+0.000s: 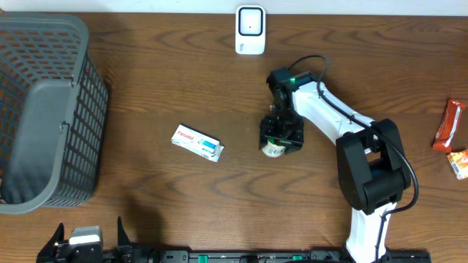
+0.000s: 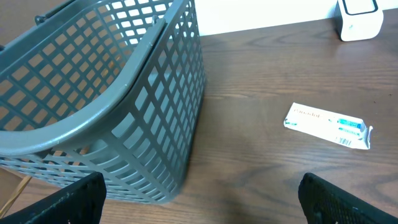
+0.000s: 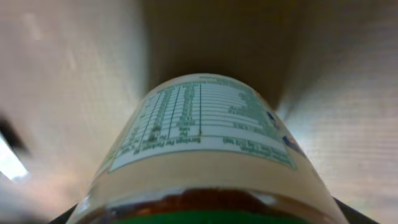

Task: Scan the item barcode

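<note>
Looking down from overhead, I see the right arm stretched out across the dark wooden table (image 1: 146, 73), its right gripper (image 1: 281, 137) pointed down over a small bottle (image 1: 272, 151) near the middle. Only a pale, rounded bit of the bottle shows from under the black fingers. A white barcode scanner (image 1: 250, 29) stands at the far edge, well apart from the bottle. A Panadol box (image 1: 197, 143) lies flat to the left of the gripper, apart from it. A grey plastic basket (image 1: 44, 109) fills the left side, and two orange snack packets (image 1: 450, 124) lie at the right edge.

The left wrist camera shows the left gripper (image 2: 199, 202) released, its two black fingertips (image 2: 68, 200) spread wide at the bottom corners with nothing between them. The basket's lattice wall rises close on the left; the Panadol box lies further off on the right, and the scanner peeks in at the top right corner.

The right wrist camera is almost filled by the bottle, very close to the lens. It has a cream label with a printed nutrition table, dark contents and a green band at the bottom edge. The fingers are scarcely visible at the lower corners, so I cannot tell whether they are clamped onto the bottle or just around it.
</note>
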### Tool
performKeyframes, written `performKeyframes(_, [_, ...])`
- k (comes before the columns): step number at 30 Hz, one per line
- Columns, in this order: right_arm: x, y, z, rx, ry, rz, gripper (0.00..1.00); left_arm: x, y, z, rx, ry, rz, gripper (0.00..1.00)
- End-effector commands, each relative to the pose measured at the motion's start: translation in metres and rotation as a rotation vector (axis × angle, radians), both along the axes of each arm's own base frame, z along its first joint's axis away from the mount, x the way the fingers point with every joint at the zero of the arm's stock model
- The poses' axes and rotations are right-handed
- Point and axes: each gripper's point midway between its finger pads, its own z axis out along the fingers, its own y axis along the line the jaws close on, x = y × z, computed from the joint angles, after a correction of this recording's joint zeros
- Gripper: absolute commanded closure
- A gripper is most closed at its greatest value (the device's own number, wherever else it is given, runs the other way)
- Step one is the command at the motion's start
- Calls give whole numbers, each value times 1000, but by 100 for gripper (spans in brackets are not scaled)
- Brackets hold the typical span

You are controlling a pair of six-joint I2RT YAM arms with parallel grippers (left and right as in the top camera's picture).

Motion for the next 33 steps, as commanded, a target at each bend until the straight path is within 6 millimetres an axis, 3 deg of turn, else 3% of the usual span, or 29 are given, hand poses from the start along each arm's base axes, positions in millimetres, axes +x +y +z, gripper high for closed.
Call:
performKeyframes(1, [-5,16,24,157,3,191,43,-1,-1,0,11,-3,-10,1])
performKeyframes(10, [-26,38,69,366,89,276,43,-1,-1,0,11,-3,-10,1])
performKeyframes(25, [-28,37,73,364,100,279,45,-1,-1,0,11,-3,-10,1])
performKeyframes(28, [-13,37,66,344,26,303,44,-1,-1,0,11,-3,-10,1])
performKeyframes(33, [42,42,54,277,-214,309,45,-1,-1,0,11,-3,-10,1])
